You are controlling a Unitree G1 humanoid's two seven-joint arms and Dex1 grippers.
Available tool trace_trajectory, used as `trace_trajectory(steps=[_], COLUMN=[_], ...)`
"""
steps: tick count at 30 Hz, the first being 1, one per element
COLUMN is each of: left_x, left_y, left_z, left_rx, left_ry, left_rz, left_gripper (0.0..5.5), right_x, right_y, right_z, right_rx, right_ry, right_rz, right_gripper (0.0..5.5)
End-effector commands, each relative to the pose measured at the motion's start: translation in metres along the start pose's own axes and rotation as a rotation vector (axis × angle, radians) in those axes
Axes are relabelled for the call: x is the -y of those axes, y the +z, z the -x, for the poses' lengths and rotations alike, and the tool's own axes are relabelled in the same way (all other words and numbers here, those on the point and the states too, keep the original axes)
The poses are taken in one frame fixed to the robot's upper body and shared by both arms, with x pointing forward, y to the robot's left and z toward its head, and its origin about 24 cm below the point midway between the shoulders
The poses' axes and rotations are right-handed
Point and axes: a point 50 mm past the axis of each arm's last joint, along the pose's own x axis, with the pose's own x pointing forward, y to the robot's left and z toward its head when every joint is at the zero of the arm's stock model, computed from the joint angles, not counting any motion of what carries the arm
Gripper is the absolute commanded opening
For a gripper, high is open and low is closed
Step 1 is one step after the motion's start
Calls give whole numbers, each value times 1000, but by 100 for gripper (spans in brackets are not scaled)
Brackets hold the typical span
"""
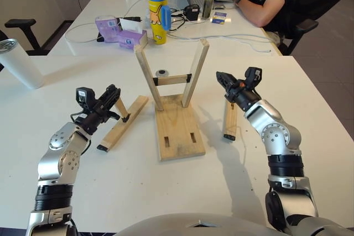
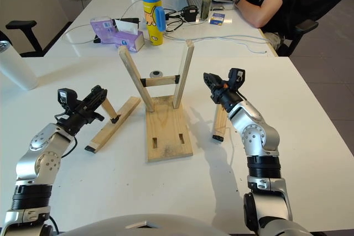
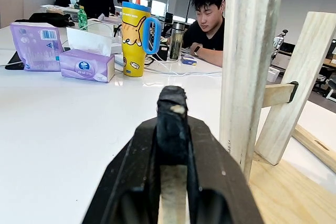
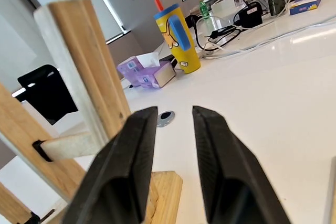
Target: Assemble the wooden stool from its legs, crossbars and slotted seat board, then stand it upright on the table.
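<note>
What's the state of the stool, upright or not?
Not upright. The seat board lies flat on the table with two legs pointing up and two slots empty.

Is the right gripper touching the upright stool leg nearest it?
Apart. The left eye view shows bare table between the right gripper, fingers open, and that leg.

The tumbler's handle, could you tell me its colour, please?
The handle is blue, the tumbler yellow; best in left wrist view.

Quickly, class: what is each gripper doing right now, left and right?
Left gripper: closed, a wooden piece with a black end between its fingers.
Right gripper: open, holding nothing.
</note>
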Motion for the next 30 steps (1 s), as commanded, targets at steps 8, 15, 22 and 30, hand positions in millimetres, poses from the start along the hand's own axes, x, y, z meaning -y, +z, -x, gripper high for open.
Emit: trace_trajectory(steps=[8,15,22,30], left_x=[-4,-7,-12,-11], left_y=[-7,-18,-12,-17], left_z=[-16,-20,-8,-8], left_rx=[29,-6,24,18], left_ry=[-7,-14,15,29], left_rz=[-6,-52,-44,-47], left_gripper=[44,44,44,44], right_x=[-4,-4,-3,-4], right_y=[-4,-4,-3,-4], right_z=[2,1,2,1], right_rx=[7,3,2,-3], right_ry=[24,32,32,38], right_rz=[31,43,45,46], right_gripper=[122,122,122,122])
